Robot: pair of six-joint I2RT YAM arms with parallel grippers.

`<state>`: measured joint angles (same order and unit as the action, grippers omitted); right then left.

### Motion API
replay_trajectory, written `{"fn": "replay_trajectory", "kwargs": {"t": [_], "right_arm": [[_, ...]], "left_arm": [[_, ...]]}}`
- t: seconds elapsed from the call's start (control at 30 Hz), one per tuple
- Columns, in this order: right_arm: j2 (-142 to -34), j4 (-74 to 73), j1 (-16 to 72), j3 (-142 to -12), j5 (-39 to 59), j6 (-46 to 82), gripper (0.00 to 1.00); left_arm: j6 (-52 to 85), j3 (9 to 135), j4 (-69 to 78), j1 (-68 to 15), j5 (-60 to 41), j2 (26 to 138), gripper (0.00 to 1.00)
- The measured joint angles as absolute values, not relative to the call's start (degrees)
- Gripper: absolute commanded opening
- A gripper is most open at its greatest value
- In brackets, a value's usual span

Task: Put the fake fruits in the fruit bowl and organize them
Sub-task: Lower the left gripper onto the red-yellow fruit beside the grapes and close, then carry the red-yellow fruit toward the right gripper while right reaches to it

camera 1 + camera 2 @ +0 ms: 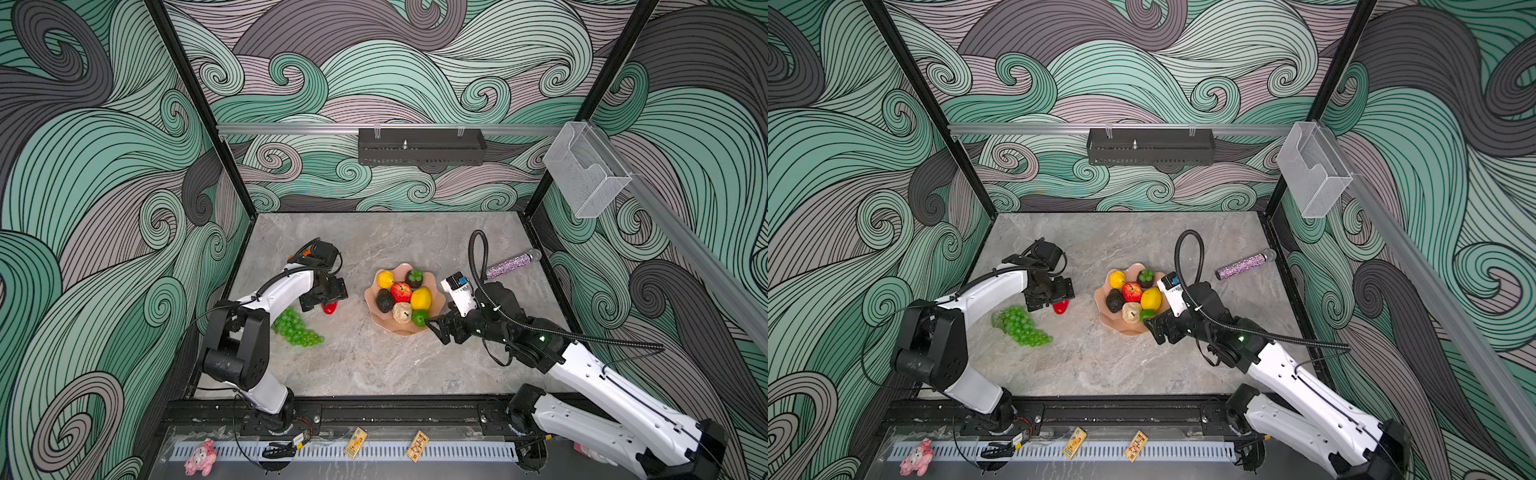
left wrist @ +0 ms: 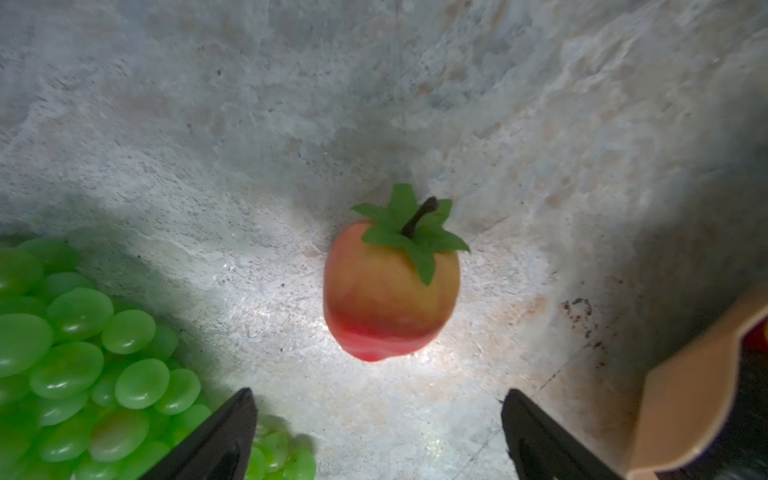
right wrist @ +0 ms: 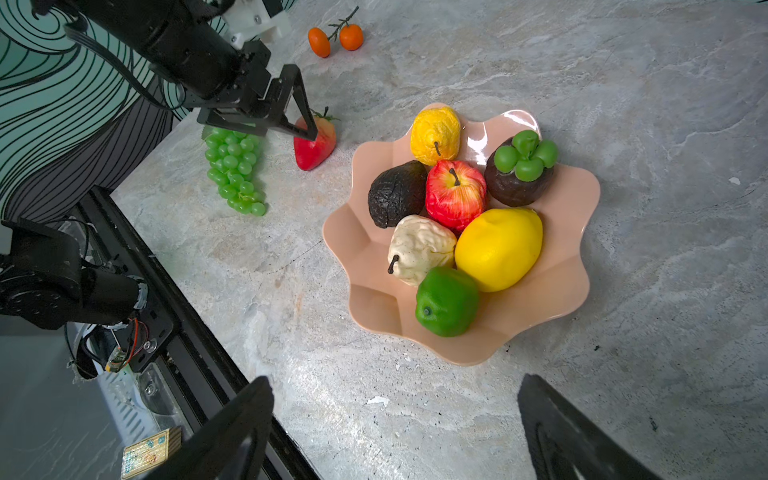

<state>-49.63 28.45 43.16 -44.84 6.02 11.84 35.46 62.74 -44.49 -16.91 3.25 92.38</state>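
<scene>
Right wrist view: seven fruits (image 3: 455,193) sit in the fruit bowl (image 3: 368,299). The strawberry (image 2: 390,291), grape bunch (image 3: 235,170) and paired oranges (image 3: 351,36) are left on the desk (image 3: 623,62). My left arm is pitched down with its jaws wide and empty. The strawberry is just ahead between them and the grapes are beside them. The right jaws are wide and empty, held low just short of the bowl.

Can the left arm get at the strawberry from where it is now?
Probably yes. The left end effector is open above the strawberry, which lies on bare table; the grape bunch and fruit bowl sit to either side, not touching it.
</scene>
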Motion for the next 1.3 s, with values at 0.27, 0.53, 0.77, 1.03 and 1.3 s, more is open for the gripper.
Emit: {"fn": "replay_trajectory", "kwargs": {"t": [0.27,0.53,0.77,1.03,1.3], "right_arm": [[-48.21,28.45,43.16,-44.84,5.34,12.75,0.93],[-47.86,28.45,43.16,-44.47,4.97,13.15,0.93],[-47.94,28.45,43.16,-44.47,4.99,13.15,0.93],[-47.97,28.42,43.16,-44.47,4.95,13.78,0.94],[-48.47,28.45,43.16,-44.49,4.95,14.52,0.92]], "left_arm": [[35.14,64.29,-43.09,-16.88,3.36,99.31,0.78],[35.11,65.91,-41.80,-16.84,3.81,102.48,0.62],[35.05,65.56,-39.31,-16.84,3.31,102.54,0.53],[35.07,59.81,-35.83,-16.84,2.94,96.90,0.52],[33.41,53.12,-30.70,-17.41,1.67,82.17,0.51]]}}
